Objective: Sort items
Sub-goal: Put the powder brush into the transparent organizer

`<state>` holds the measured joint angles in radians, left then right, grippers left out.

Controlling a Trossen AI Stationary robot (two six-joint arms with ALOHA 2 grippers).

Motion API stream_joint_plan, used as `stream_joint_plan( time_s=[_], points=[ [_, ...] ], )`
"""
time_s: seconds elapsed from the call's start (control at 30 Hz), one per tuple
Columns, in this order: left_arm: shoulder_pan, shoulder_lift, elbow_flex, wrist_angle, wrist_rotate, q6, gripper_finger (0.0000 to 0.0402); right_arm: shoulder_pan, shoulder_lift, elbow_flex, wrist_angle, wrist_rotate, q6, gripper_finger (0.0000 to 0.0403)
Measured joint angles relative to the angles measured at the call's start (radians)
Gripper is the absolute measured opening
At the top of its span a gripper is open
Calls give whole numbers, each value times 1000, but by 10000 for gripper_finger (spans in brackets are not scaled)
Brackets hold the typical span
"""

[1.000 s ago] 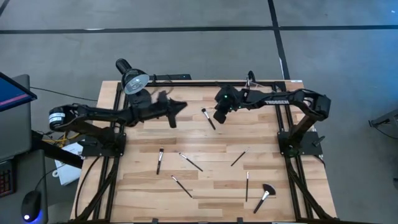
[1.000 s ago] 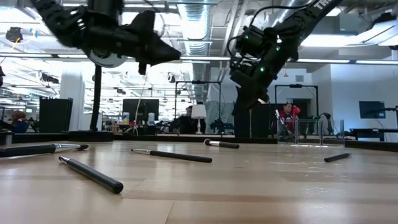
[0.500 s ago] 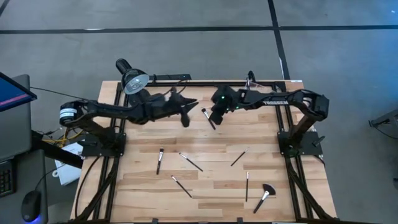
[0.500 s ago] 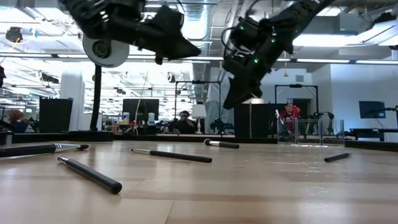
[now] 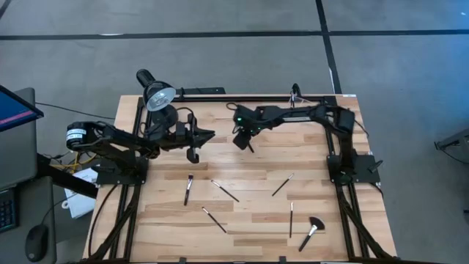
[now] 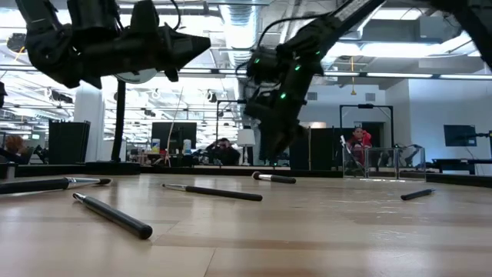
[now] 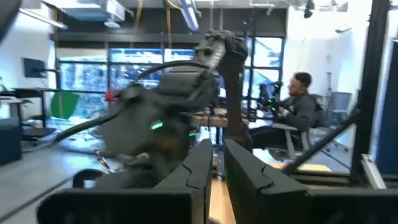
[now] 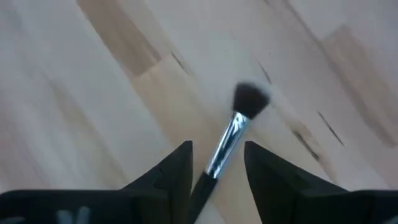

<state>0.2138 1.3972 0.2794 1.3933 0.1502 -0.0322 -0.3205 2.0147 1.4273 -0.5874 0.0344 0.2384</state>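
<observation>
From above, the pale wooden slatted table [image 5: 249, 220] carries slim dark-handled makeup brushes scattered over its near half: one with a dark tip [image 5: 188, 188] left of centre, a long one [image 5: 225, 191] beside it, another [image 5: 215, 218] nearer, a slanted one [image 5: 281, 185] to the right, an upright one [image 5: 291, 218], and a wide black fan-headed brush [image 5: 311, 230] at the near right. The right gripper [image 5: 240, 139] hangs over the far middle, covering most of one more brush [image 5: 250, 146]. The left gripper [image 5: 196, 138] is held off to its left, near the black desk lamp [image 5: 156, 94].

At table height, both grippers ride clear of the wood: the left gripper [image 6: 181, 46] high at left, the right gripper [image 6: 270, 135] lower, above the short brush [image 6: 274, 178] at the far edge. A person in red [image 6: 356, 146] sits far behind.

The left wrist view shows its two dark fingers [image 7: 199, 171] with only a narrow slit between them, the other arm blurred beyond, and a seated person [image 7: 297, 115].

The right wrist view alone shows that arm's fingers [image 8: 177, 165] parted, straddling the silver-ferruled, dark-bristled brush [image 8: 233, 134] on the wood; whether they touch it is unclear.
</observation>
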Motion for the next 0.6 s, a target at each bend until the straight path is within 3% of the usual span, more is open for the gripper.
stream_joint_plan(
  time_s=[0.23, 0.6],
  points=[
    [-21, 3, -24, 0, 11, -17, 35, -4, 70, 81, -132, 2, 73, 150],
    [-24, 3, -40, 0, 12, -32, 33, 8, 80, 85, -144, -5, 125, 117]
  ],
)
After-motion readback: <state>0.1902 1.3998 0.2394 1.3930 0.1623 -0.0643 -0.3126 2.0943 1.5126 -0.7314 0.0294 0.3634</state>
